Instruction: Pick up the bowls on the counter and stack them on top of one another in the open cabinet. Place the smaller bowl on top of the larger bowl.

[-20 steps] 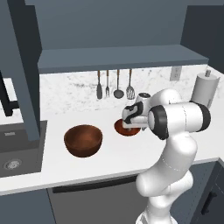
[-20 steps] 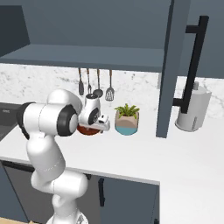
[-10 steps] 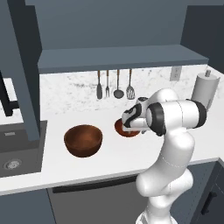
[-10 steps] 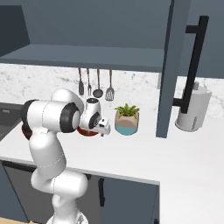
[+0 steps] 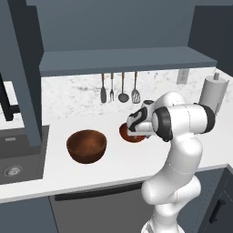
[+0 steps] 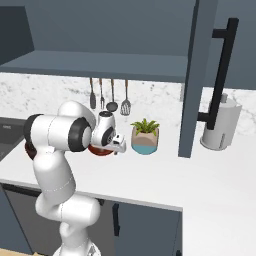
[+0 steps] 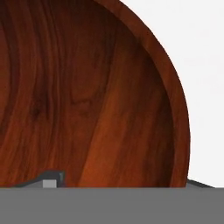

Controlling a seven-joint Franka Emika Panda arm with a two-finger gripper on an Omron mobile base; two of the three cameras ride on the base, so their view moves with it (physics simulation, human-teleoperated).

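Two bowls are sitting on the counter point(image 5: 109, 166) in front of me, and I'm reading the left base view from left to right. Farthest left, the dark sink point(image 5: 18, 157) is lying under the open cabinet point(image 5: 123, 59) door. Next, the larger bowl point(image 5: 86, 145) is standing upright on the white top, well apart from the arm. Moving right, the smaller bowl point(image 5: 132, 135) is resting on the counter below the hanging utensils point(image 5: 119, 87), and my gripper point(image 5: 134, 132) is reaching down right at its rim. Beyond the arm, the paper towel roll point(image 5: 213, 93) is standing by the wall.

In the right base view, the smaller bowl point(image 6: 100, 150) is peeking out under the hand, just left of the plant pot point(image 6: 145, 140).

Looking along the hand, the smaller bowl point(image 7: 87, 92) is looming very close. One fingertip point(image 7: 51, 180) is showing over the bowl's inside, the other point(image 7: 199, 184) is showing outside the rim point(image 7: 180, 131) over the white counter, so the rim is lying between them. The fingers are standing apart astride that rim; I cannot tell whether they are touching it.
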